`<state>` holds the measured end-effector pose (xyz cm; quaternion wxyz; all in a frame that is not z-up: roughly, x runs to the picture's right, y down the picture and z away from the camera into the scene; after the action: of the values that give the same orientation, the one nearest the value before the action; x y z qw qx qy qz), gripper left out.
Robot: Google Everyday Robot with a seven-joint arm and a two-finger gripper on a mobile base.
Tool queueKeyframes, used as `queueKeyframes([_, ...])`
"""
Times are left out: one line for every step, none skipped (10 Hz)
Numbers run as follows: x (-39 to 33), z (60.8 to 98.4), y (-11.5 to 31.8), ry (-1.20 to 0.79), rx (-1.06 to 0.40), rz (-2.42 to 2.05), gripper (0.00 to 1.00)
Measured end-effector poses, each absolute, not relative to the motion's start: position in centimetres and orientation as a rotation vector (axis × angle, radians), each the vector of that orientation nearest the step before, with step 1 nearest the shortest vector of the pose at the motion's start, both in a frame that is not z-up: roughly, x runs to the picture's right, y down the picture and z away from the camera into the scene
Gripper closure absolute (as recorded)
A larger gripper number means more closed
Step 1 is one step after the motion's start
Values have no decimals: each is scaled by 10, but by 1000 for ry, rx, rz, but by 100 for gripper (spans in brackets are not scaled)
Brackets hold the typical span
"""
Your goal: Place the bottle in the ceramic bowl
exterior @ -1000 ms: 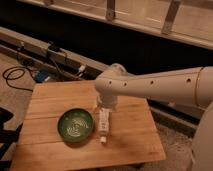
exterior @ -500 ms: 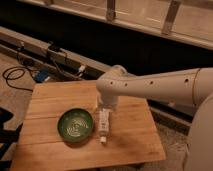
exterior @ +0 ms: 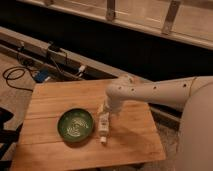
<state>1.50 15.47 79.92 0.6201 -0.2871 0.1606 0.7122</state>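
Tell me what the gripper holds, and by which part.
Cannot tell. The gripper sits at the far end of the bottle, which lies on the table beside the bowl; no grip shows.

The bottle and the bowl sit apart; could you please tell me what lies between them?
Only a narrow strip of bare wooden table, seen in the camera view, separates bottle and bowl. The end effector is at the bottle's far end.

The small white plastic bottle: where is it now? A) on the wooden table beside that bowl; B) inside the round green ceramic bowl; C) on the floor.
A: the bottle lies on the wooden table next to the bowl, with the claw at its far end.
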Motion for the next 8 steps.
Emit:
queueKeyframes([14,804,159,372,-675,1640,35])
queueKeyframes([9,811,166,377,-698,1636,35])
queueKeyframes([5,812,167,378,-702,1629,35])
queueKeyframes([5,811,167,377,-702,1629,35])
queueKeyframes([6,812,167,379,-701,1631,35])
queueKeyframes([7,811,167,380,-701,1634,35])
queueKeyframes([7,811,167,380,-697,1633,35])
queueKeyframes([6,811,167,383,-688,1629,35])
